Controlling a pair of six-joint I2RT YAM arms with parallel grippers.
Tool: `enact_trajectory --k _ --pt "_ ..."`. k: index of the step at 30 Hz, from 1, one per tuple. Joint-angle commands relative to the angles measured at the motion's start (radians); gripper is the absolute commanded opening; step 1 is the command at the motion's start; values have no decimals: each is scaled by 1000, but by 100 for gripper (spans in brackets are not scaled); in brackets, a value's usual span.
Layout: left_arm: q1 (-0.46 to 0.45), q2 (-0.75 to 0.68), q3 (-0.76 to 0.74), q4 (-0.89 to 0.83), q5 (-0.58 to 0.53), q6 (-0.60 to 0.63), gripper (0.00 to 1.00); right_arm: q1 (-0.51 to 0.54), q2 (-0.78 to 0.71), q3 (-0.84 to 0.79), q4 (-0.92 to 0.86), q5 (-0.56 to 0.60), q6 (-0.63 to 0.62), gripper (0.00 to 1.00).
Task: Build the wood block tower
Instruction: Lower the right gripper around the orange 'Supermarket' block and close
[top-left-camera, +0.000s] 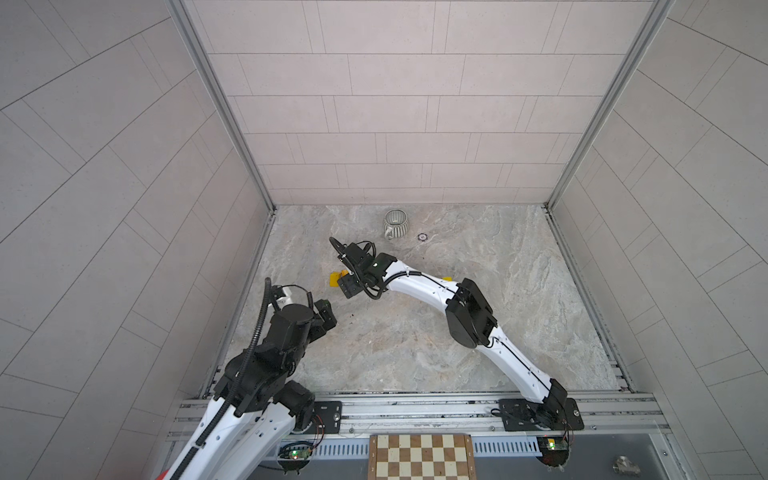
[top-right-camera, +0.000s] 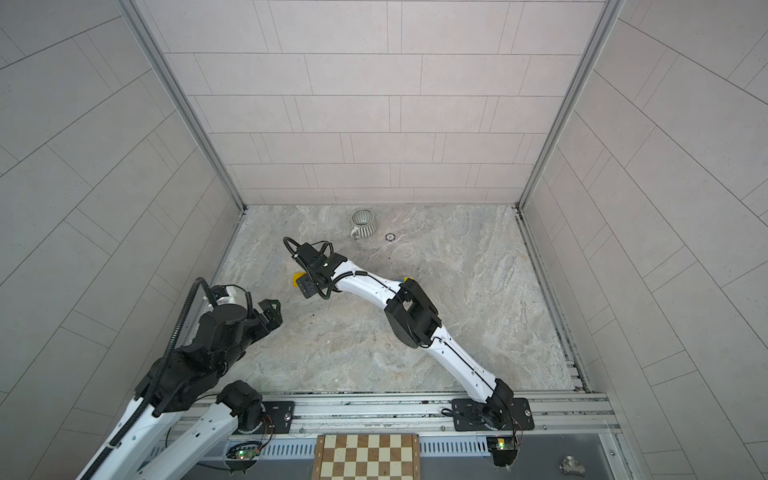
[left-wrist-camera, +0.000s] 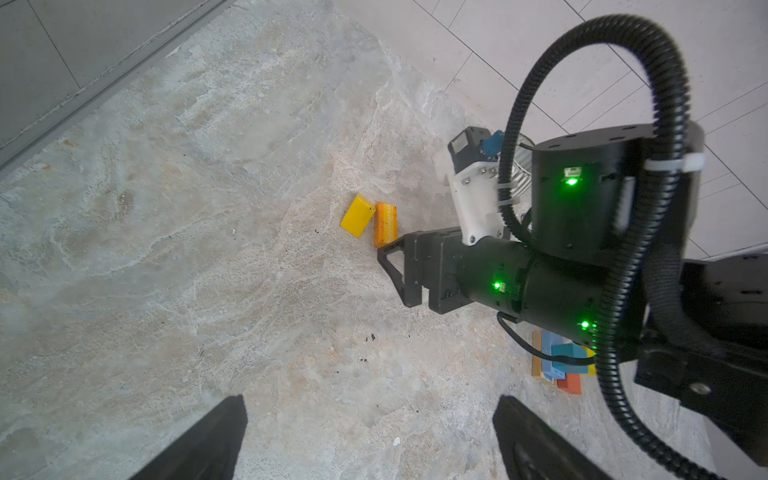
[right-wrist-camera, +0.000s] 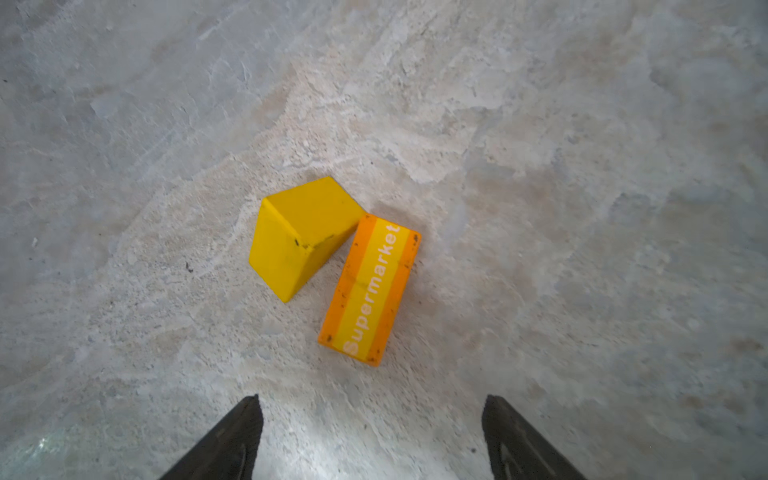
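The left gripper (left-wrist-camera: 370, 401) is held apart, empty. Beyond it, the right gripper (right-wrist-camera: 372, 399), jaws apart and empty, is poised over a yellow block (right-wrist-camera: 299, 237) touched by an orange block (right-wrist-camera: 370, 291). At their three o'clock the part-built wood block tower (left-wrist-camera: 563, 361) is seen. One block should be gripped squarely, alone.

Even, diffuse light in both top views, moderately bright. I see only a faint soft shadow under the right arm (top-left-camera: 424, 286). Wall tile lines run straight to the frame corners. Right wrist view slightly smeared, though the orange Supermarket block (right-wrist-camera: 370, 291) stays legible.
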Motion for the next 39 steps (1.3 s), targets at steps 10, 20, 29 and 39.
enact_trajectory --k 10,20,29,39 --pt "4 1 -27 13 5 -3 100 2 98 99 39 109 27 85" --pt "4 13 -19 7 6 -6 100 -10 98 94 7 187 29 75" --pt "4 40 -22 29 10 -8 100 -55 50 18 45 58 0 63" --pt "6 78 -37 53 30 -6 100 -57 58 22 58 -5 -83 54"
